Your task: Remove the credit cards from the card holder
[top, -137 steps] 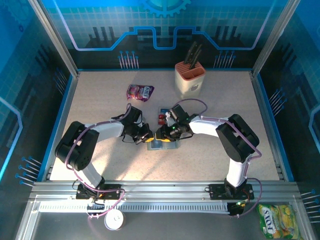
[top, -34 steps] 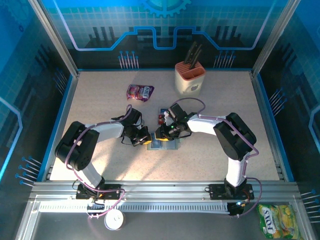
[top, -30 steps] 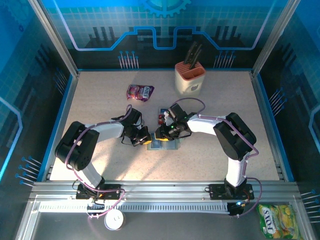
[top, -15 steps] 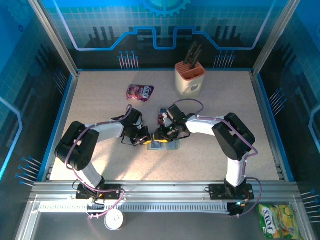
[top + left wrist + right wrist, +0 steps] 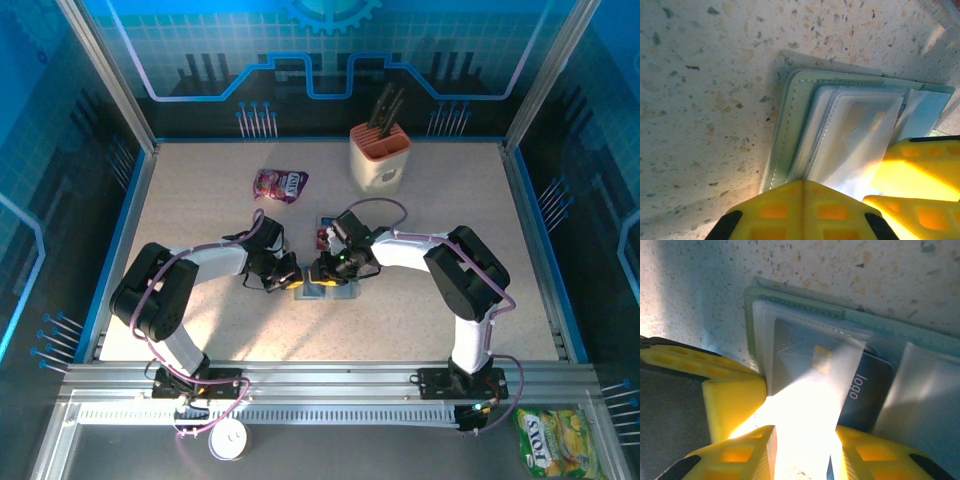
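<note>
Holder [image 5: 790, 125] edge touches left end effector [image 5: 802, 200] (tabletop [image 5: 700, 100] beyond).

Speckled beige table [image 5: 200, 190], flecked with dark grey and tan. Sage-green card holder [image 5: 787, 120] edged in pale stitching, with milky, frosted-clear sleeves inside. Dark blue-grey card [image 5: 865, 385] in 1 sleeve, with white "logo" lettering and a gold chip patch. Bright yellow left fingers [image 5: 800, 210] and right fingers [image 5: 735, 395], black behind them. Red and blue on the loose cards [image 5: 325, 232]. Purple snack pouch [image 5: 280, 184] with pale lettering. Beige knife block [image 5: 380, 165], orange top, black handles. White-and-black left arm [image 5: 200, 262] and right arm [image 5: 420, 245], with purple cables [image 5: 378, 203]. Blue walls [image 5: 330, 40] patterned with a grid and circuit lines. Yellow-green packet [image 5: 555, 443].
</note>
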Available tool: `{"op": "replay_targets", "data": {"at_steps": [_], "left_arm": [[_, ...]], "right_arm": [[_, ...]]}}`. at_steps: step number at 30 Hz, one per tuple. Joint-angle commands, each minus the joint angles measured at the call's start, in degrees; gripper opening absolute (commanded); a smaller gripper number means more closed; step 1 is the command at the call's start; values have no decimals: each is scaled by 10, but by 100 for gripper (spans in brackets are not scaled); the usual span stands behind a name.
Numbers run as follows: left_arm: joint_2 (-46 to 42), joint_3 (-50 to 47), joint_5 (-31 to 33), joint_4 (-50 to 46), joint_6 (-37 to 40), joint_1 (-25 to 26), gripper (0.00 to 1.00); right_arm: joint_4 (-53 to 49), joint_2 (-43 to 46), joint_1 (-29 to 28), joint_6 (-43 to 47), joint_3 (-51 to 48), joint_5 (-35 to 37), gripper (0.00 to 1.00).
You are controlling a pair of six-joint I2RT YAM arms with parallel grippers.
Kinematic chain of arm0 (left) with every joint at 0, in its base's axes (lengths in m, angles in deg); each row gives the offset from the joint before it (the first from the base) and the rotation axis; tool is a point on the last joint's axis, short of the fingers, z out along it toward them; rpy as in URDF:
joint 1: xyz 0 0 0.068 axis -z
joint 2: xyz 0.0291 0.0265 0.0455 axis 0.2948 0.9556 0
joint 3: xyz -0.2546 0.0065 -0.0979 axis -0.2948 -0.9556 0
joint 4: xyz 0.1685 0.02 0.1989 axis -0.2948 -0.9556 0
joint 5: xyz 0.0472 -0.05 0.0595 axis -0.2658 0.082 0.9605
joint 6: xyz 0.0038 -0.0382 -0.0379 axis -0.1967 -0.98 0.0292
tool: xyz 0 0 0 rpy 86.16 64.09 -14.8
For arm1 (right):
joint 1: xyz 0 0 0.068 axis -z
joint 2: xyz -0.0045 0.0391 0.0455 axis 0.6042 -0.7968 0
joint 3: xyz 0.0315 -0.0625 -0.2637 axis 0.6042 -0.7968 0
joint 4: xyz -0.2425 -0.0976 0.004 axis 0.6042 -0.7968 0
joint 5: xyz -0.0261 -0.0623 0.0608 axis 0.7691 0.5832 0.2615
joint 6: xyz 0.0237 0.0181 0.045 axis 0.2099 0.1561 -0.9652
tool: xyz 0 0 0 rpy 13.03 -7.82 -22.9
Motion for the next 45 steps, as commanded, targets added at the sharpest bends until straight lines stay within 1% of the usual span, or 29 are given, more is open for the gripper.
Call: {"op": "replay_targets", "data": {"at_steps": [1,8,17,22,28,34,45], "left_arm": [[8,-7,19,-26,7,2,0],[7,-4,19,-27,8,2,0],[-21,13,12,-27,8,1,0],[-24,22,1,-24,2,9,0],[-8,43,-4,-30,3,22,0],[15,53,9,-42,4,32,0],[17,49,29,-59,8,32,0]], "right_arm": [[-56,10,-6,27,15,31,35],[-61,20,-6,42,24,31,36],[-24,39,-2,27,7,8,36],[-18,52,6,24,-5,11,36],[-12,64,15,21,-25,14,36],[-5,68,23,17,-43,14,37],[10,57,27,12,-50,1,37]]}}
